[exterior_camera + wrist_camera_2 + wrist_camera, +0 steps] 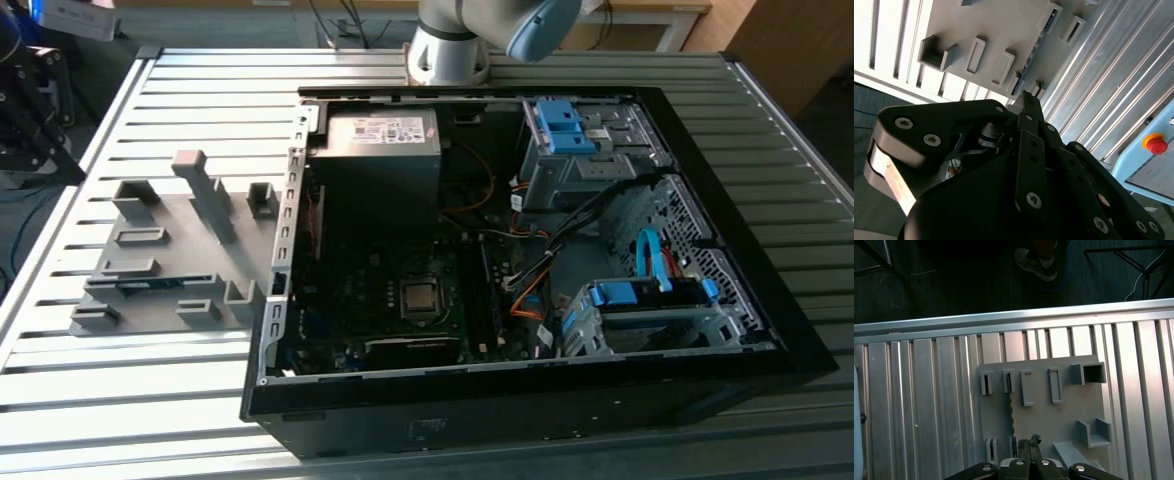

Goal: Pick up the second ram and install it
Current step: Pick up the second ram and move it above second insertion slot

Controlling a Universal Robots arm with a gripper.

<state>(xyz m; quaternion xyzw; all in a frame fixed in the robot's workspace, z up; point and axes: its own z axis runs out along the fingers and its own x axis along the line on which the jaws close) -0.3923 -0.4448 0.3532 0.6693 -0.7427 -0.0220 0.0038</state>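
We see a slatted aluminium table point(80, 400) carrying an open computer case point(534, 405), with a grey holder tray point(174, 240) just beside it on the exterior view's left. The second ram point(150, 283) stands on its edge in the tray's slots. Its long axis runs along the tray's near side, pointing from the exterior view's left to its right. In both wrist views the gripper point(1029, 444) point(1026, 100) hovers over the tray near one end of the ram point(1011, 412) point(1030, 62), apart from it. The claw is closed and holds nothing.
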